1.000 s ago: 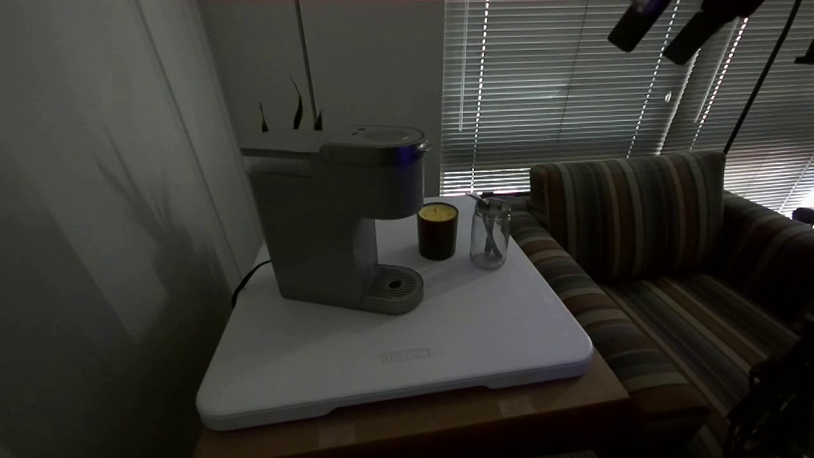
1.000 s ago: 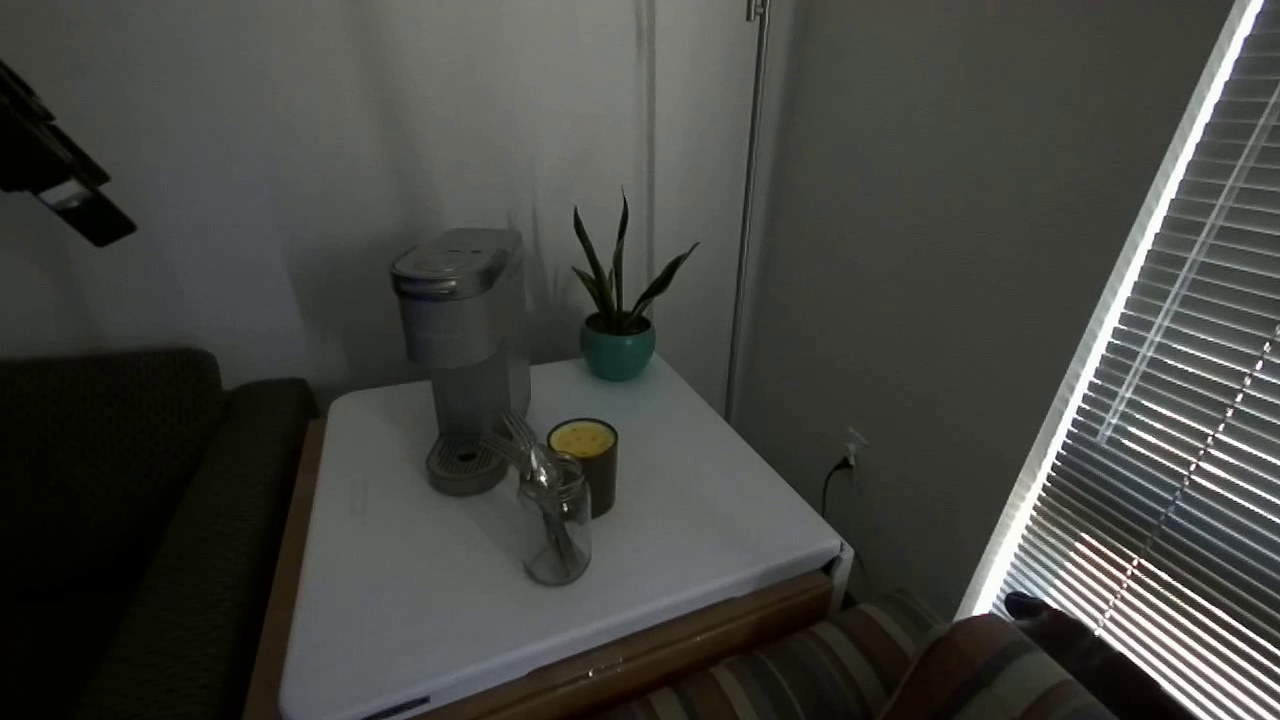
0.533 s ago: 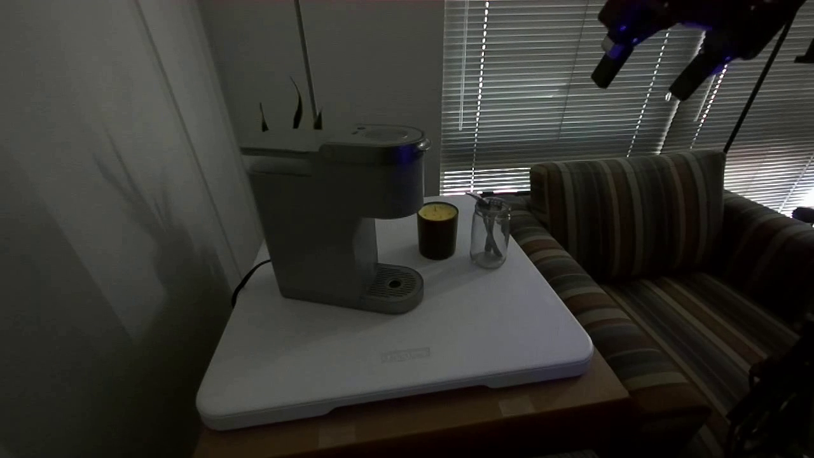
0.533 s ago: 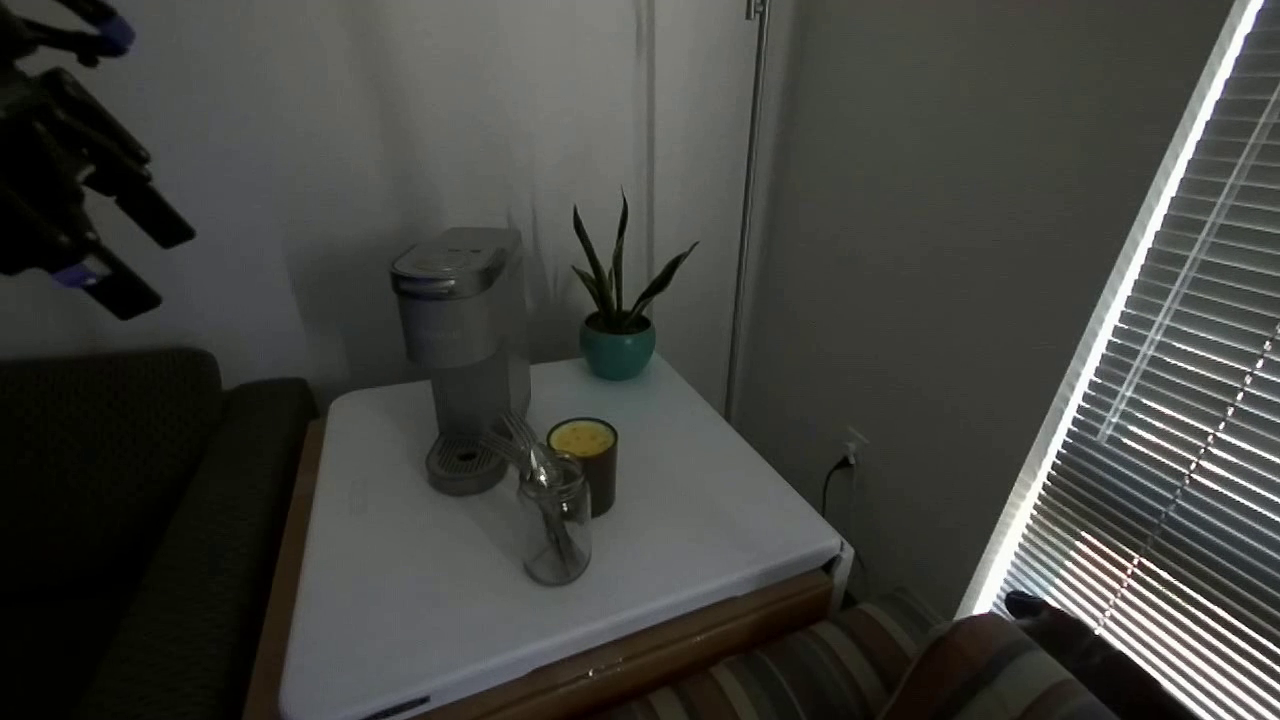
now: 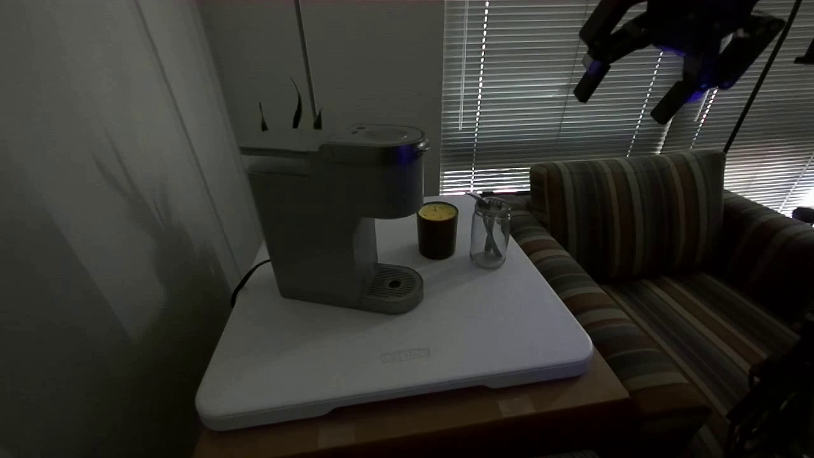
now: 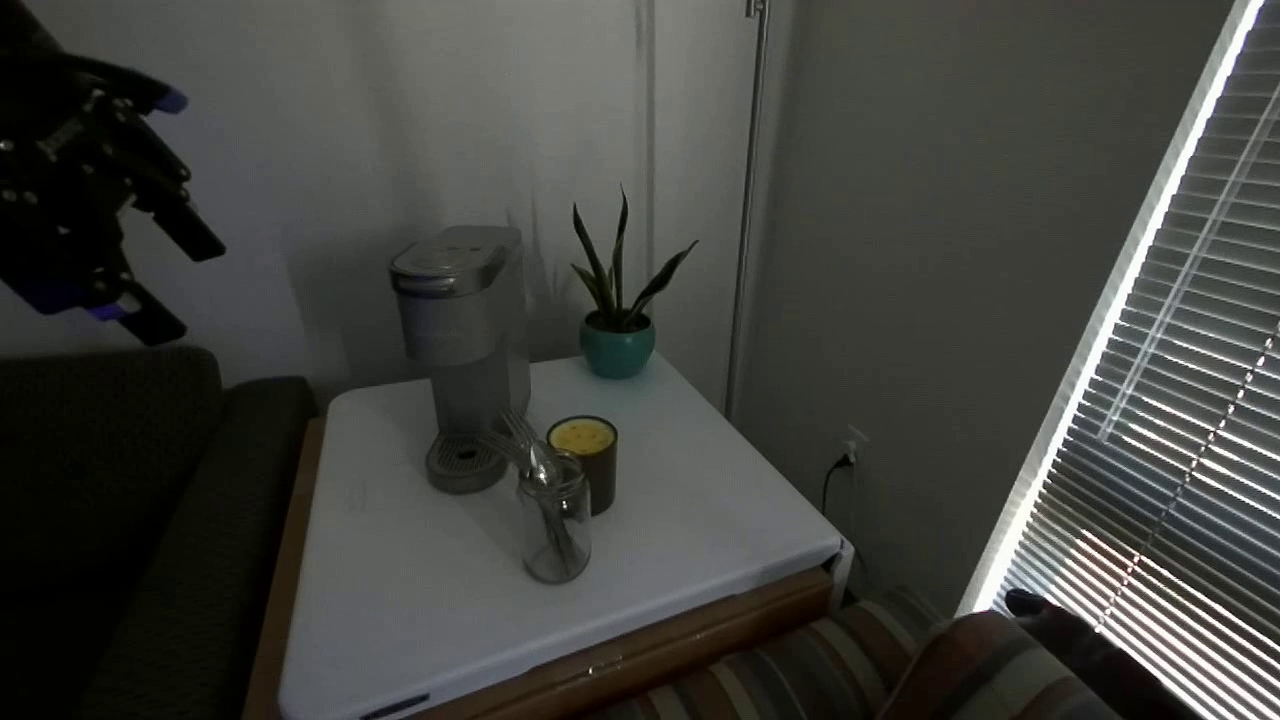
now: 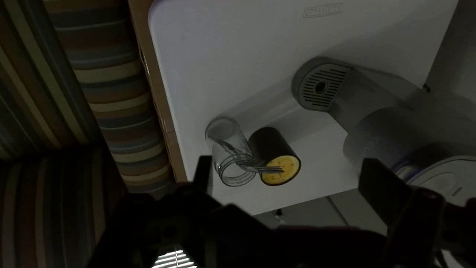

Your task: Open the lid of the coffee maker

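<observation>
The boxy gray coffee maker (image 5: 318,235) stands upright on a white tabletop, and shows in both exterior views (image 6: 455,340). Its gray lid (image 5: 381,135) lies flat and closed on top, with a shiny front edge; it also shows from above (image 6: 450,258). In the wrist view the brew head (image 7: 383,134) is at the right, with part of the lid (image 7: 450,180) behind the right finger. My gripper (image 5: 622,107) hangs in the air above lid height, apart from the machine on its front side (image 6: 188,290). Its fingers are wide apart with nothing between them (image 7: 288,163).
A dark candle cup (image 5: 437,232) and a glass jar with forks (image 5: 489,235) stand beside the machine on the white tabletop (image 5: 483,331). A potted plant (image 6: 617,345) is behind. A striped armchair (image 5: 629,216) adjoins the table; a wall (image 5: 127,191) is close behind the machine.
My gripper has come down and closer to the coffee maker, leftward in one exterior view and rightward in another. More of the hand shows. The coffee maker and lid have not moved.
</observation>
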{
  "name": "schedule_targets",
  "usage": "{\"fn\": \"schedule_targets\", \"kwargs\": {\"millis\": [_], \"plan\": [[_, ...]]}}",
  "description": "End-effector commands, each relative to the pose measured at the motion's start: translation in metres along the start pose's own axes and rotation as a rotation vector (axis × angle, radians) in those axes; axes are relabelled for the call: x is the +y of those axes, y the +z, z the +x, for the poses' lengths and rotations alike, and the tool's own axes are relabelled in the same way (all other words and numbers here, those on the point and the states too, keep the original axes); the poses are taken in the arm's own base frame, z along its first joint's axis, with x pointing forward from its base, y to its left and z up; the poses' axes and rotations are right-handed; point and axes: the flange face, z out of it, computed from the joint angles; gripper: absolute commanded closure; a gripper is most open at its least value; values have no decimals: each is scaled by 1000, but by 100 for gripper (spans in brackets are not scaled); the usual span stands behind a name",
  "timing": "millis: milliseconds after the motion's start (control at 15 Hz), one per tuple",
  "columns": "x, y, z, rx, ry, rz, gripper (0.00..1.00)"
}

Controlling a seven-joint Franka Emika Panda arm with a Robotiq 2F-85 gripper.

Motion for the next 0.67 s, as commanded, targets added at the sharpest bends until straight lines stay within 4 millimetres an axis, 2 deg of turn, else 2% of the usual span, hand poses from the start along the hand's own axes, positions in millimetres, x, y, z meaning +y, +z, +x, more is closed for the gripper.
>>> {"fn": "schedule_targets", "kwargs": {"millis": [0,333,600], "plan": [[-8,-7,-5,53,-78,-12,0],[-26,2,12,25,122,200,0],[-31,13,29,-9,296,313,0]]}}
